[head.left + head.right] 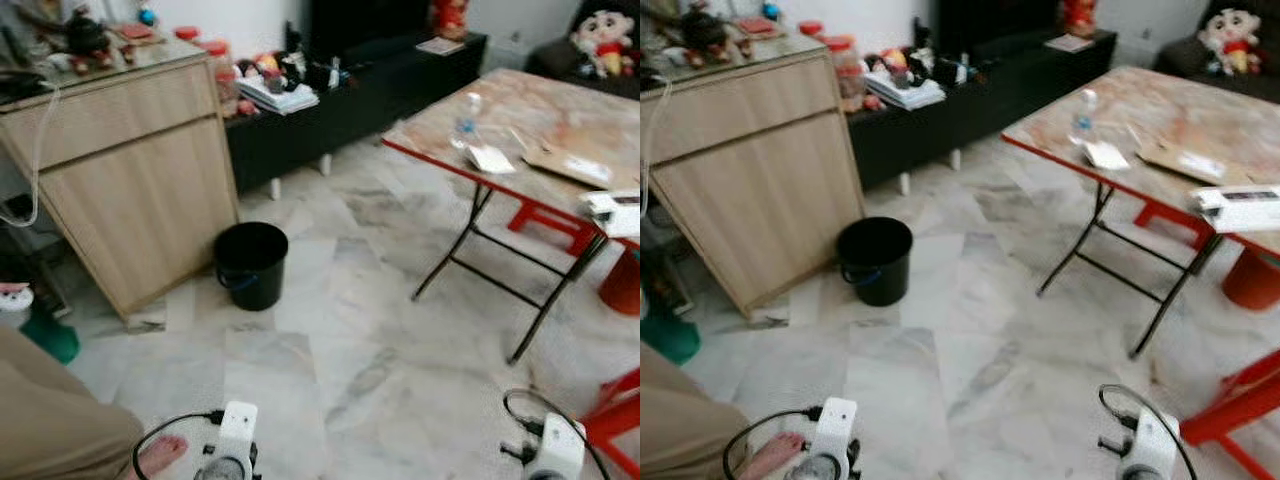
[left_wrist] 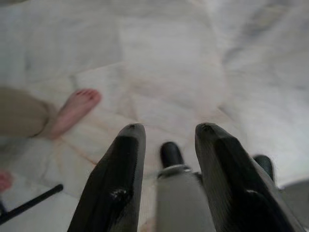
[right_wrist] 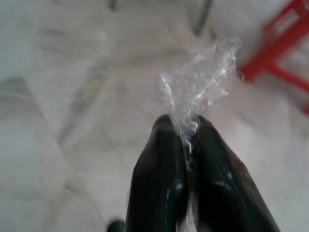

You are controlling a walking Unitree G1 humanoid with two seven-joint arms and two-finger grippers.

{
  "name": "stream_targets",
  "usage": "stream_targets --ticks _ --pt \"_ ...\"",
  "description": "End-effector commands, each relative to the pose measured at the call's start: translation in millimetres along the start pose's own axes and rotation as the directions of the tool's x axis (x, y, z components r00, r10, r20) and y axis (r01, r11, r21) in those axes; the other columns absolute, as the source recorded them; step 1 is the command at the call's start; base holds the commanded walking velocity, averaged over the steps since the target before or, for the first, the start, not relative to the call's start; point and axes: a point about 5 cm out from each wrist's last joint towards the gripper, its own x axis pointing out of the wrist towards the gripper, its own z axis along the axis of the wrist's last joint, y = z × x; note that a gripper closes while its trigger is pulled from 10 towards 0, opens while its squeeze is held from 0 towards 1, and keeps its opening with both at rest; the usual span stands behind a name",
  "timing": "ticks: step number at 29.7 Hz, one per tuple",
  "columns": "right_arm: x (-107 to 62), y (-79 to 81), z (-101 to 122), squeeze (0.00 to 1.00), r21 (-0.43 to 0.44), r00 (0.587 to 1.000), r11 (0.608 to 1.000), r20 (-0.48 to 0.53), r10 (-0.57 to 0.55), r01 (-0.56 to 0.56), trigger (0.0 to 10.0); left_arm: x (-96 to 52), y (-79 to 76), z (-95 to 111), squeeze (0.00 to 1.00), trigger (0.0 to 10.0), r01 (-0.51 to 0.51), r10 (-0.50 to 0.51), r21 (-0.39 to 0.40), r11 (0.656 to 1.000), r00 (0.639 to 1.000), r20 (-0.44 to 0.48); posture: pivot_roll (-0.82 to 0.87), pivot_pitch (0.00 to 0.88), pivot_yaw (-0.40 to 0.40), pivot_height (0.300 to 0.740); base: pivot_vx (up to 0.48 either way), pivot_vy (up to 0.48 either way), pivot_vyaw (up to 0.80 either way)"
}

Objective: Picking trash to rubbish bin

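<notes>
Right tool (image 3: 186,128): pinched onto clear plastic wrap (image 3: 200,84), pickup done.
Left tool (image 2: 166,137): narrowly parted, holding nothing.
Black bin (image 1: 250,262): on the floor at 11 o'clock; carry and drop remain.

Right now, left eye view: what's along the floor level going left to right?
Person's trouser leg → wooden cabinet → black bin → folding table → red stool. The right gripper is pinched on a clear plastic wrapper; the left gripper is open over the floor.
</notes>
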Motion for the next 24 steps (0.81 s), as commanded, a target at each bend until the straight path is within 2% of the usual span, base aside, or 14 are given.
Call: stream_targets --ticks 1,7,24 --pt "-0.8 -2.2 -2.6 0.0 0.019 1.0 1.0 -0.006 -0.012 0.012 10.0 -0.7 2.0 -4.5 0.0 10.0 -0.01 0.01 -0.005 1.0 1.0 -0.014 -0.12 0.031 -0.077 0.74 0.319 0.0 0.0" --pt "-2.3 -6.5 -6.1 0.0 0.03 1.0 0.999 -0.01 -0.028 0.029 10.0 -1.3 1.0 -6.7 0.0 10.0 -0.009 0.009 -0.009 1.0 1.0 -0.018 -0.12 0.048 -0.08 0.74 0.318 0.0 0.0" --pt "-2.8 -6.5 -8.5 0.0 0.022 0.999 0.999 -0.019 -0.044 0.044 10.0 -1.3 2.0 -6.6 0.0 10.0 -0.008 0.008 -0.004 1.0 1.0 -0.017 -0.11 0.054 -0.074 0.74 0.342 0.0 0.0"
